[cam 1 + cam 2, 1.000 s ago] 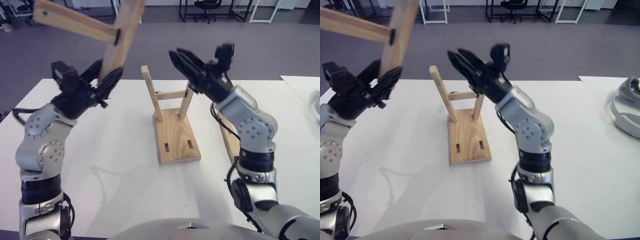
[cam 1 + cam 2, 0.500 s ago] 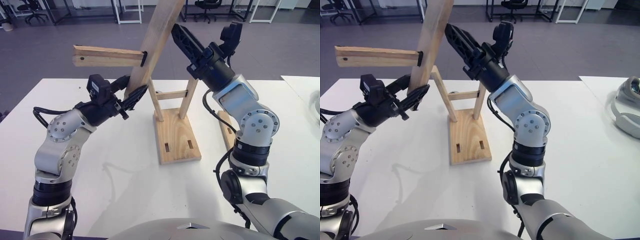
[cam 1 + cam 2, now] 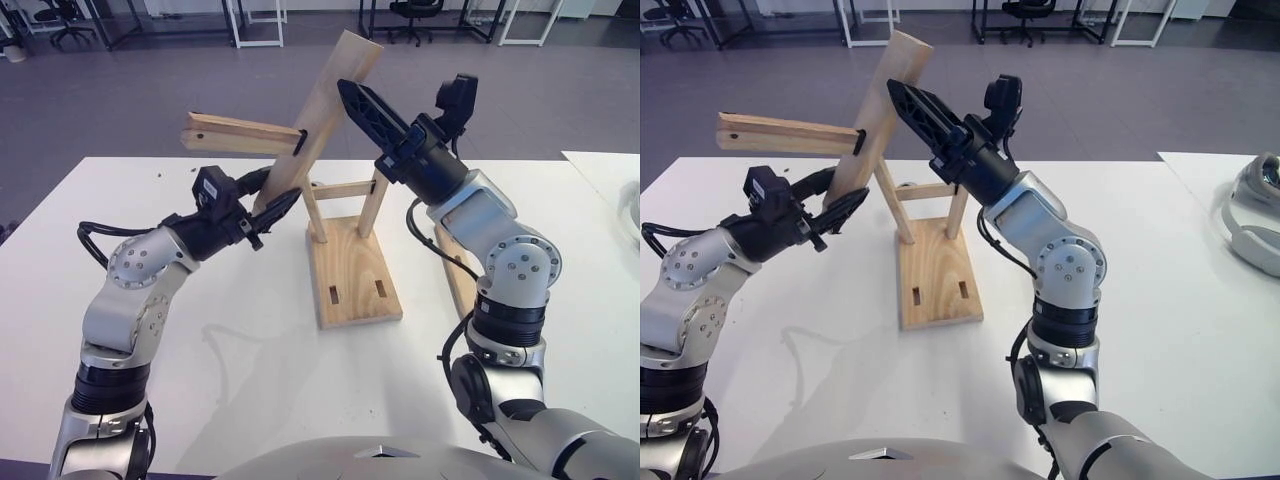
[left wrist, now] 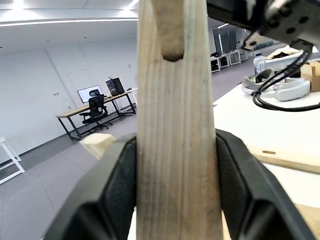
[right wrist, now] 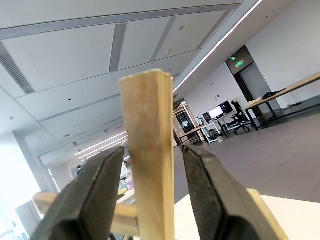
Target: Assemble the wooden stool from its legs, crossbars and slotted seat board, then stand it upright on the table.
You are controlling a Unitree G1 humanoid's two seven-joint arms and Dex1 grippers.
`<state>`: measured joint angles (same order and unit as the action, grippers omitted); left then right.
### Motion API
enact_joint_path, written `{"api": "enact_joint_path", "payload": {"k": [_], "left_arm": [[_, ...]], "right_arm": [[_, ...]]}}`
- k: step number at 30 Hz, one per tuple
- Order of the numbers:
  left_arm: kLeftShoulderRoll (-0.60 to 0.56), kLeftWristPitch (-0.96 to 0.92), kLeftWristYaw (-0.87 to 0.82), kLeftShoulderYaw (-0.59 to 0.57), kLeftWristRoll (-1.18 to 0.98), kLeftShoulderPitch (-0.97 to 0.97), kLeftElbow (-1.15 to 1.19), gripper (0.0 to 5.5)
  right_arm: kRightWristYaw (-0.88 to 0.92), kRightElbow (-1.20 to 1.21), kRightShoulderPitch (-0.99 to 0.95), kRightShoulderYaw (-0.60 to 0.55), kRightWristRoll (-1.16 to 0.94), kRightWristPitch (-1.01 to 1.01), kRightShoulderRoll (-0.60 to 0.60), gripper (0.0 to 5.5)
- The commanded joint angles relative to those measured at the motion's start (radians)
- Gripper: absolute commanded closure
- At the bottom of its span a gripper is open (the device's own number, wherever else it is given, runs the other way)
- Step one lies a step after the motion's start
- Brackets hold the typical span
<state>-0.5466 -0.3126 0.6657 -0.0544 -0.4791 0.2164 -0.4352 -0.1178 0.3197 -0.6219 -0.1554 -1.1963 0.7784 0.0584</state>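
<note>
My left gripper (image 3: 270, 200) is shut on the lower part of a wooden leg (image 3: 322, 108) that leans up to the right, above the table. A crossbar (image 3: 240, 132) sticks out of that leg to the left. My right gripper (image 3: 352, 95) is open, and its black fingers (image 5: 92, 200) straddle the leg's upper end (image 5: 147, 140) with a narrow gap on one side. The slotted seat board (image 3: 355, 270) lies flat at the table's middle. A second leg pair (image 3: 343, 189) stands upright in its far slots, and two near slots are bare.
Another flat wooden piece (image 3: 460, 275) lies on the table behind my right arm. A white headset (image 3: 1255, 215) rests on the neighbouring table at the right. The near half of the white table (image 3: 250, 380) is bare.
My left arm has swung the leg with its crossbar down and to the right, toward the centre. My right gripper has come up to the leg's upper end, with a finger on each side.
</note>
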Motion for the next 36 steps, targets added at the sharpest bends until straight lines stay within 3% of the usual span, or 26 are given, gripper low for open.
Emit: {"api": "enact_joint_path", "payload": {"k": [1,3,7,11,14,18,26,29,36], "left_arm": [[-0.026,0.026,0.025,0.028,0.051,-0.011,-0.018,3.48],[-0.034,0.039,0.034,0.037,0.075,-0.011,-0.013,3.48],[-0.031,0.059,0.045,0.052,0.100,-0.015,-0.010,3.48],[-0.027,0.061,0.069,0.087,0.109,-0.051,-0.029,3.48],[-0.027,0.041,0.067,0.104,0.108,-0.083,-0.042,2.68],[0.017,0.045,0.038,0.085,0.082,-0.163,-0.015,2.03],[0.096,0.101,-0.051,0.010,0.100,-0.279,0.065,0.71],[0.115,0.096,-0.083,0.002,0.105,-0.281,0.061,0.22],[0.137,0.087,-0.132,0.010,0.122,-0.271,0.067,0.10]], "right_arm": [[0.045,-0.026,-0.022,-0.015,-0.047,0.002,-0.011,3.33],[0.056,-0.028,-0.012,-0.004,-0.055,0.018,-0.006,3.33],[0.094,-0.025,0.025,0.004,-0.080,0.026,-0.013,4.03],[0.139,-0.016,0.082,-0.014,-0.105,0.003,-0.036,4.35],[0.195,0.032,0.189,-0.057,-0.151,-0.029,-0.052,4.47],[0.291,0.159,0.371,-0.124,-0.218,-0.056,-0.018,4.47],[0.422,0.301,0.607,-0.224,-0.189,-0.056,0.213,4.47],[0.404,0.294,0.653,-0.227,-0.090,-0.082,0.260,4.47],[0.377,0.260,0.697,-0.178,0.053,-0.158,0.218,4.47]]}}
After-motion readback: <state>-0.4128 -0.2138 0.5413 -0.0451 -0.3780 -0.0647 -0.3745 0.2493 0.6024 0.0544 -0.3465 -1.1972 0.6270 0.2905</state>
